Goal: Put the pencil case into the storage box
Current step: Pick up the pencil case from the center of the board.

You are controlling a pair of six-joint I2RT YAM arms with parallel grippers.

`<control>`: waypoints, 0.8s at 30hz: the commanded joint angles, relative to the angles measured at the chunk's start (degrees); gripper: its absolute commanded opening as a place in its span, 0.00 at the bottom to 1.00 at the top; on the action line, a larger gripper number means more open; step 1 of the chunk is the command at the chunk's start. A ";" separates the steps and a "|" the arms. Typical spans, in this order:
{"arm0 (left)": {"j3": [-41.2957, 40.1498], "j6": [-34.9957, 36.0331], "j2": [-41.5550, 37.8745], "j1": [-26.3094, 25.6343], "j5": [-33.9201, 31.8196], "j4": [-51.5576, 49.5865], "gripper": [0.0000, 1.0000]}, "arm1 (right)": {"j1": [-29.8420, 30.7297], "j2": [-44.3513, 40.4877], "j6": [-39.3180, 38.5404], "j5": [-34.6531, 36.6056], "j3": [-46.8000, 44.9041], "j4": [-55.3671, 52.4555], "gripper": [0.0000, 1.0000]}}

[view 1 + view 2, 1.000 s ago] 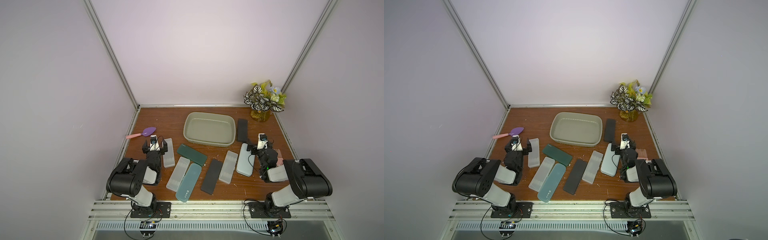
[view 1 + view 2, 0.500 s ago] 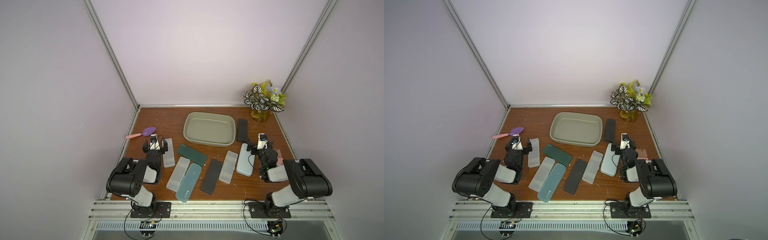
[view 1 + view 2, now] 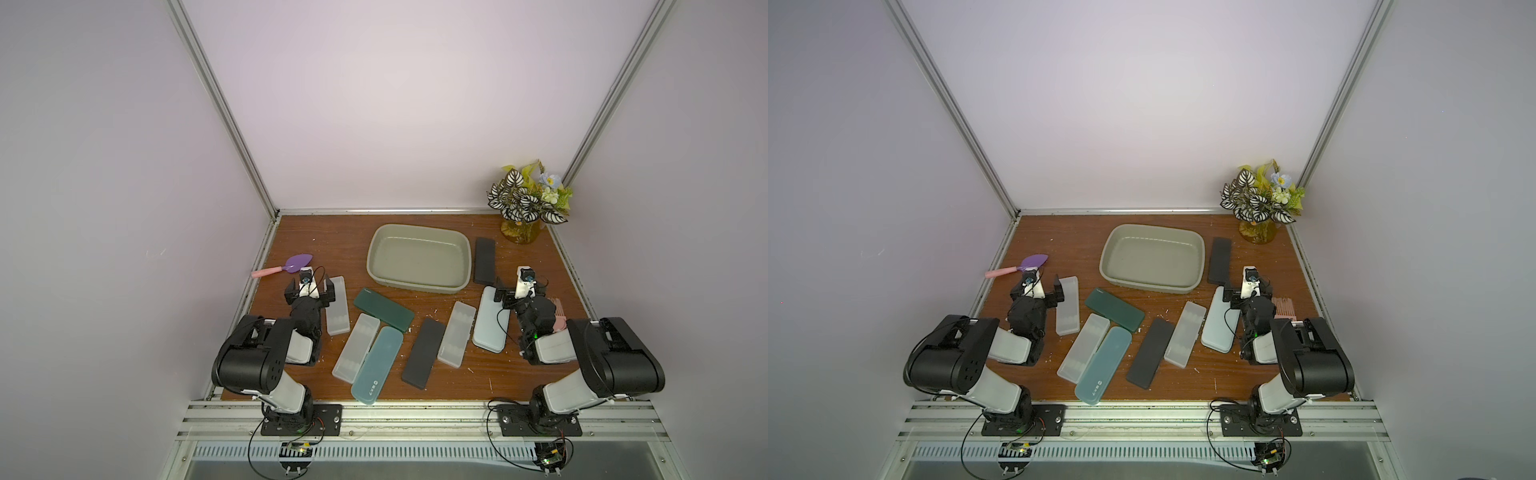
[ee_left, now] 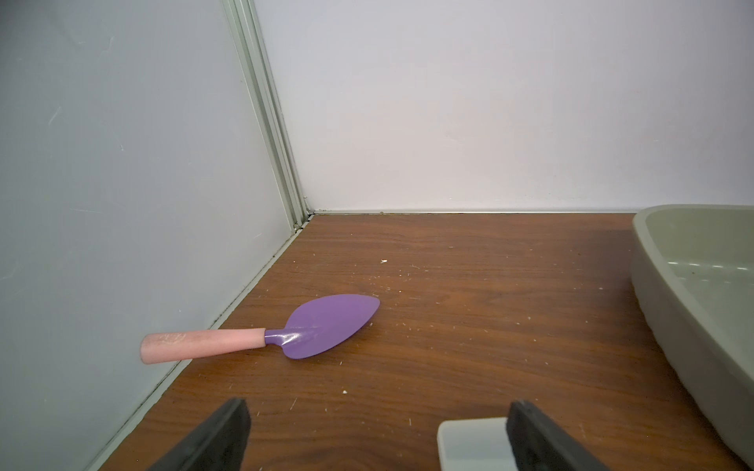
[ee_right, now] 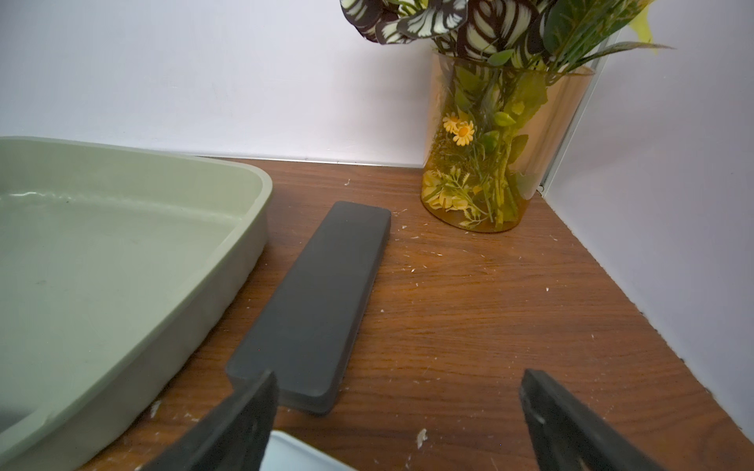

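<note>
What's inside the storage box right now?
Nothing that shows: the box has a bare floor in both top views. Only a narrow strip just behind its near rim is covered.

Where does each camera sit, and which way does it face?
Top views: high above the robot's bases, looking down at the table; both arms, left gripper and right gripper show.
Left wrist: low on the left arm, facing the far-left corner and trowel; open fingertips show.
Right wrist: low, facing the far-right corner, black case, vase; open fingertips show.
Shared: both wrist views catch the box.
</note>
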 commanded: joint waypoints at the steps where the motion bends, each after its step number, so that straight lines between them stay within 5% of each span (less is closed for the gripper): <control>1: 1.31 1.14 -3.62 -1.32 -2.09 -3.42 0.99 | -0.15 -6.97 2.24 5.49 2.94 -6.62 1.00; 7: 3.23 6.00 -23.71 -8.72 -11.23 -17.66 0.89 | 0.49 -20.73 2.26 6.97 11.05 -33.21 1.00; 12: 15.66 -2.76 -37.55 -8.78 -12.30 -51.56 0.79 | 1.03 -28.12 6.86 8.83 16.08 -45.86 1.00; 17: 30.46 -11.96 -36.64 -8.78 -14.63 -77.77 0.79 | 1.00 -25.74 19.60 -0.42 29.32 -65.36 1.00; 24: 48.88 -21.41 -22.75 -8.03 -12.49 -103.50 0.78 | 2.30 -19.37 24.98 -14.12 38.37 -79.15 1.00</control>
